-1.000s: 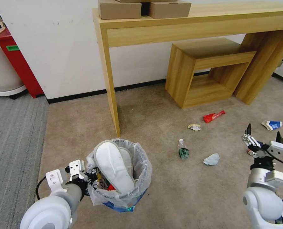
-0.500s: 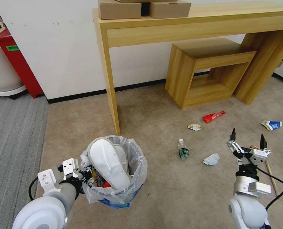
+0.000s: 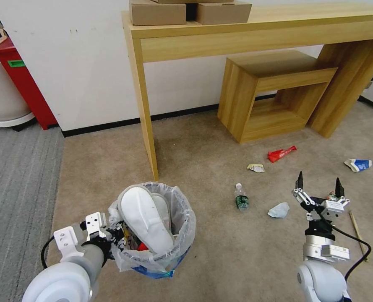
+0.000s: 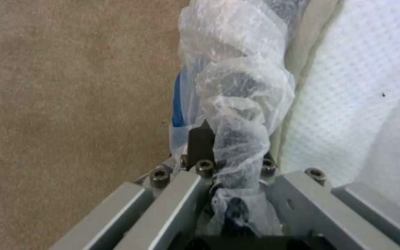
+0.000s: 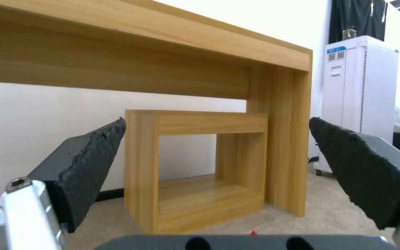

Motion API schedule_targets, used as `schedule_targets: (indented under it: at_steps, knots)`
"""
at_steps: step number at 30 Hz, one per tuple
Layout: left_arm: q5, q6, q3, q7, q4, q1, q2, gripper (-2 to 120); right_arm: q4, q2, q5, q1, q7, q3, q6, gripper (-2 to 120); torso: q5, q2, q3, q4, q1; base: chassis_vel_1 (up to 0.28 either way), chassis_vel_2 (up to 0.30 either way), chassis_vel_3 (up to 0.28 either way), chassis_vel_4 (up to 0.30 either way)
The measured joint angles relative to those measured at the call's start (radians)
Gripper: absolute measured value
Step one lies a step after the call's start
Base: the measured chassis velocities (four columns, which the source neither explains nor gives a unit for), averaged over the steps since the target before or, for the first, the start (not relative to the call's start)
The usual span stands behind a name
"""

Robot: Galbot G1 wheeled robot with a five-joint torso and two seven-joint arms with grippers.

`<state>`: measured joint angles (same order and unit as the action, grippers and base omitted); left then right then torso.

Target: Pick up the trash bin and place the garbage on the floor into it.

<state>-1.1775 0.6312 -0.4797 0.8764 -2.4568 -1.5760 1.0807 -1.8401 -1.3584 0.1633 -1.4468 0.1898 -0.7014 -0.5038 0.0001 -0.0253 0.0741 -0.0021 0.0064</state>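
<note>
The trash bin [image 3: 182, 235], lined with crinkled clear plastic, hangs just above the floor [image 3: 236, 260] at lower left with two white slippers [image 3: 146, 218] standing in it. My left gripper [image 3: 110, 235] is shut on its rim; the left wrist view shows the left gripper [image 4: 230, 163] clamped on the bagged rim [image 4: 241, 86]. My right gripper [image 3: 319, 181] is open, pointing up, to the right of the crumpled white paper [image 3: 278, 209]. The garbage on the carpet also includes a small bottle [image 3: 241, 198], a red wrapper [image 3: 281, 153], a small wrapper [image 3: 256, 167], a blue-white carton [image 3: 358, 164] and a thin stick [image 3: 358, 235].
A long wooden table [image 3: 257, 29] with cardboard boxes [image 3: 157, 11] stands at the wall; its leg [image 3: 146, 113] is just behind the bin. A wooden stool [image 3: 274, 92] sits beneath it. Grey ribbed carpet [image 3: 18, 188] lies to the left.
My right gripper, still open, has moved left toward the crumpled paper. The left arm and the bin it holds have shifted slightly.
</note>
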Motion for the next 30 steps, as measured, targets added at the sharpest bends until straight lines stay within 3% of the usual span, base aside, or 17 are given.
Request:
schedule_targets:
  at_steps: [22, 30]
  knots:
    - [0.041, 0.000, 0.040, -0.004, 0.044, 0.016, 0.019, 0, 0.039, 0.028, -0.024, 0.054, 0.002, 0.043, 0.006, 100, -0.0003, 0.000, 0.000, 0.0000, 0.000, -0.109, 0.117, 0.119, -0.115]
    - [0.043, -0.001, 0.049, -0.004, 0.053, 0.025, 0.019, 0, 0.042, 0.039, -0.033, 0.060, -0.001, 0.048, 0.004, 100, -0.0001, 0.000, 0.000, 0.0000, 0.000, -0.020, 0.037, 0.038, -0.035]
